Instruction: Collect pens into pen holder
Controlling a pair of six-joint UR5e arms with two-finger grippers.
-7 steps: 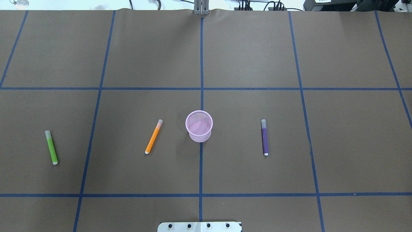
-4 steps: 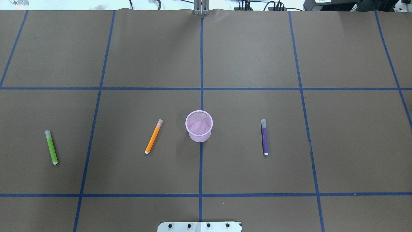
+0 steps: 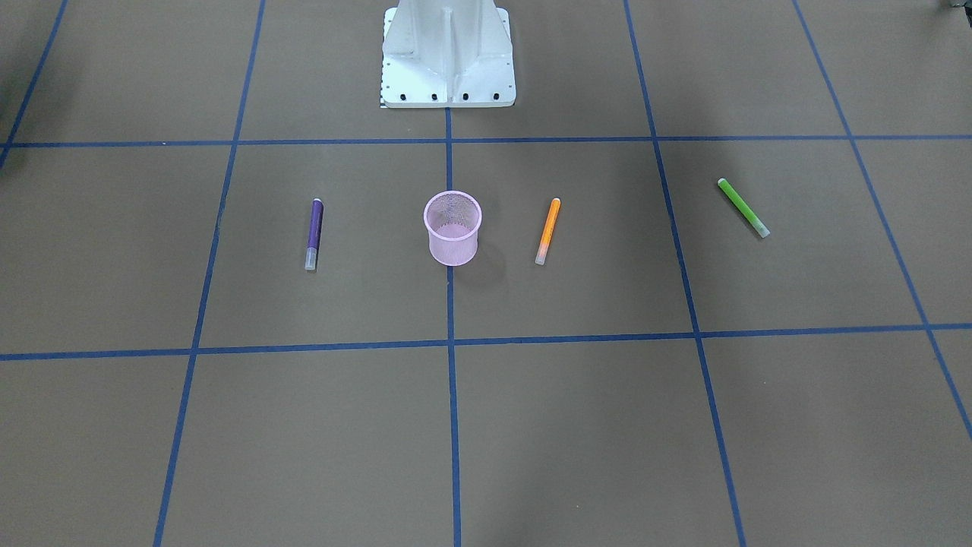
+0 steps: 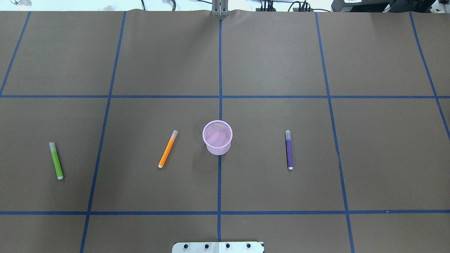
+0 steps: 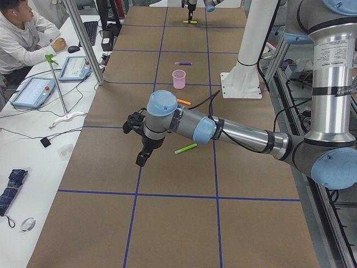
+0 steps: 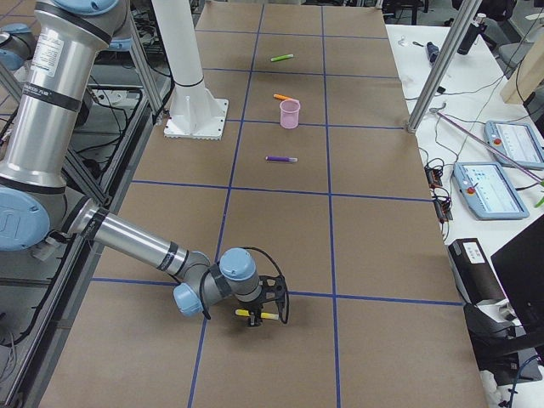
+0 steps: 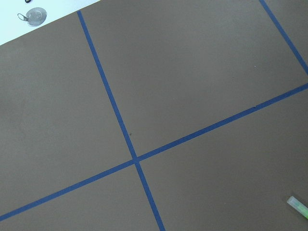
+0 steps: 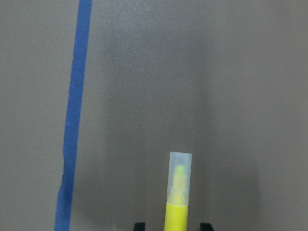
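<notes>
Looking down from overhead, you have the pen holder [image 4: 217, 137] upright on the brown table [image 4: 274, 56], right on the centre blue tape line [image 4: 220, 70]. Near it at 9 o'clock the orange pen [image 4: 168, 149] lies flat, cap end tipped toward 1 o'clock. At 3 o'clock, a bit further out, the purple pen [image 4: 289, 149] lies with its cap at 12. Far out at 9 o'clock, well apart, you get the green pen [image 4: 56, 161], cap toward 12. All three rest on the table, outside the holder.

For the yellow pen [image 8: 178, 192], go to the right wrist view: cap pointing to 12, barrel inside the right gripper [image 6: 260, 313]. Its two dark fingertips [image 8: 139, 225] straddle the barrel with a gap on each side, so the pincer is spread, not pinching. In the exterior right view that spot is at 6 o'clock of the holder, well apart.

You only see the left gripper [image 5: 140, 161] in the exterior left view, near the green pen, at about 9 o'clock of it. Spread or pressed together, you cannot tell.
</notes>
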